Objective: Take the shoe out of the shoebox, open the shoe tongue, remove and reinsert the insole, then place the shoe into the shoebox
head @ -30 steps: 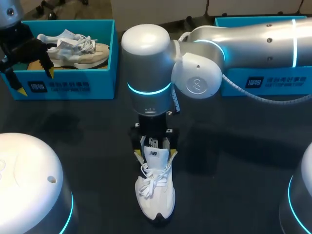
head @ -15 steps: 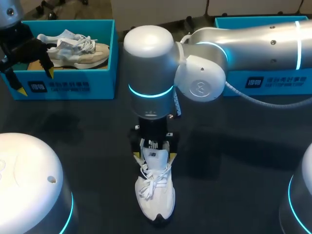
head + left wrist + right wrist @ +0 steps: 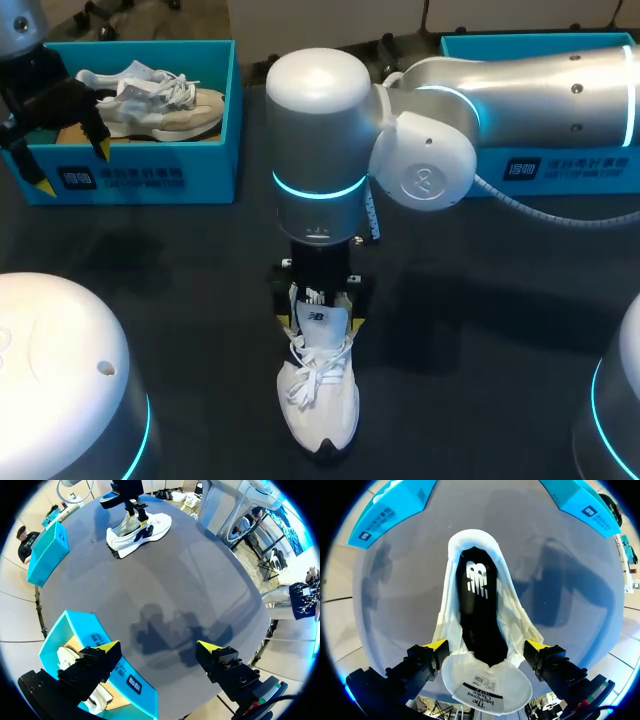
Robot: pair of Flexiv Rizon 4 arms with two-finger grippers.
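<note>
a: what has shifted for us in the last second?

b: our right arm (image 3: 320,140) has slid a little toward the right of the frame. the right gripper (image 3: 320,322) has crept a touch toward the bottom edge, over the white shoe (image 3: 320,400). the shoe itself hasn't budged from the lower middle of the table (image 3: 480,350), toe toward the bottom of the frame.

a: and our left arm (image 3: 20,30)?

b: unmoved in the upper left corner. the left gripper (image 3: 74,168) hangs released and empty over the front corner of the upper-left shoebox (image 3: 150,175).

a: is the right one grasping anything?

b: not that we can see. it's spread wide and released, with a yellow tip on either side of the shoe's mouth. whether a tip brushes the upper we can't tell. the tongue (image 3: 485,690) is turned back toward the laces with its underside showing. the black insole (image 3: 477,615) lies flat and bare inside.

a: so where does that put us?

b: we judge the shoe is out of its box and the tongue is open, with the insole not yet lifted. the small drift looks to us like lining up over the opening before reaching in.

a: count it off, big to small.

b: two arms. two blue shoeboxes: the upper-left one and the upper-right shoebox (image 3: 560,165), which sits partly behind our right arm. two shoes that we can make out: the white one on the table and a beige shoe (image 3: 160,105) lying in the upper-left box. two grippers. one tongue and one insole.
</note>
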